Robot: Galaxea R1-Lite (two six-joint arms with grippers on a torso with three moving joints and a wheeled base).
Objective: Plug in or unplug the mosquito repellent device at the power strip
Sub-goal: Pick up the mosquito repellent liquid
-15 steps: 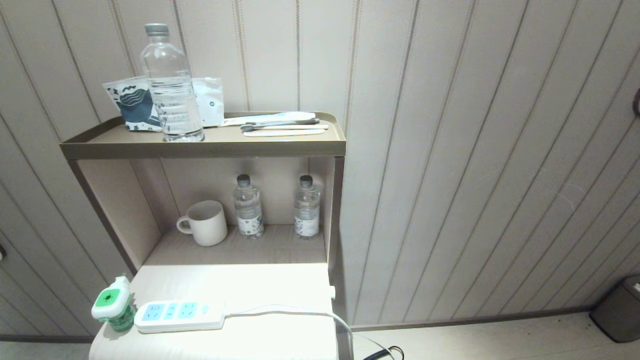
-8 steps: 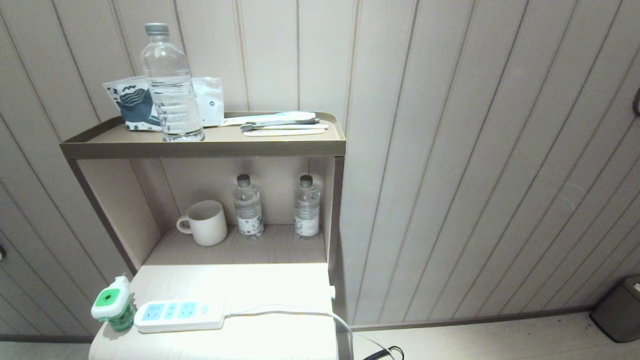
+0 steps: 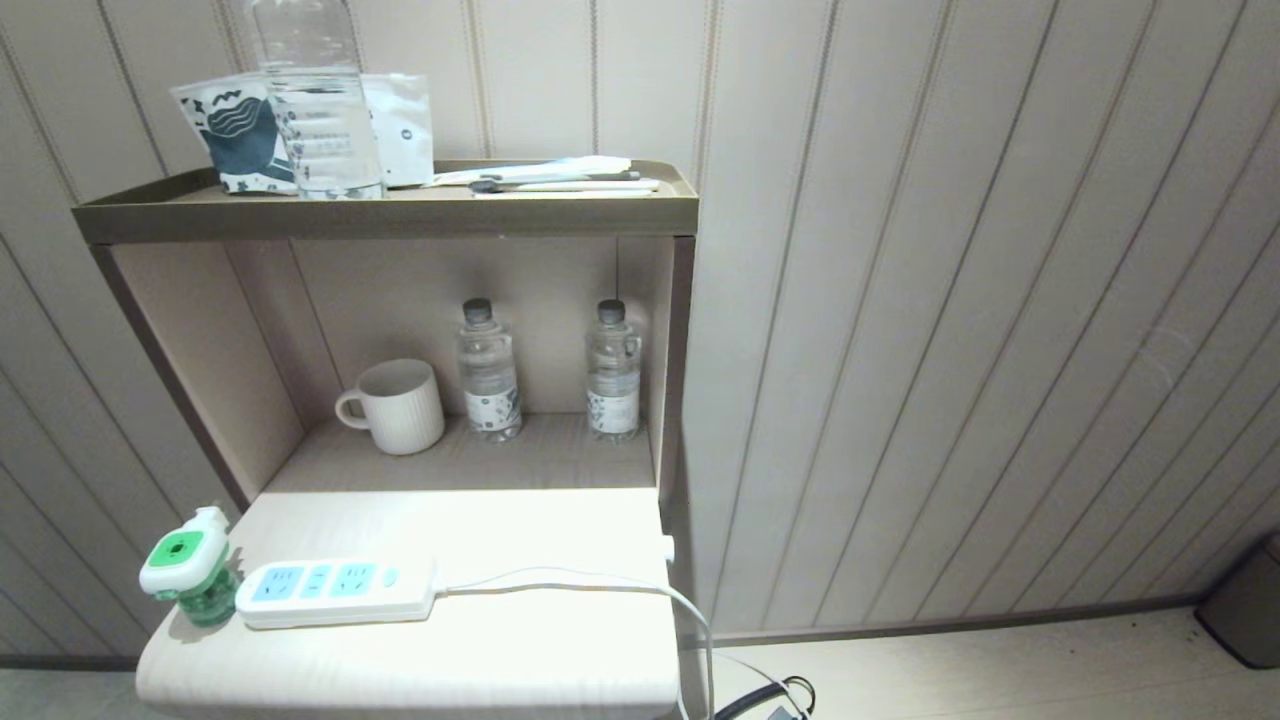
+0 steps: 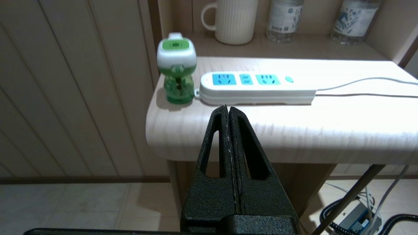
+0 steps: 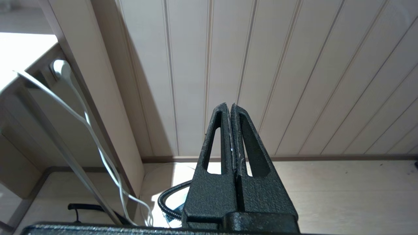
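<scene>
Down in the lower left of the head view, the mosquito repellent device stands upright on the pale tabletop, right at its left edge. It isn't plugged in; it's just beside the left end of the power strip, which lies flat with its blue socket faces up and its white cord trailing off to the right, over the tabletop's edge.

Behind them, in the middle of the frame, there's a shelf nook with a ribbed mug and two small water bottles, and a bigger bottle on the top shelf in the upper left.

Left claw is pinched fully shut with nothing in it, hanging in front of the tabletop edge, short of the strip. Right claw is also closed and empty, off by the wall panels with only floor beneath it.
</scene>
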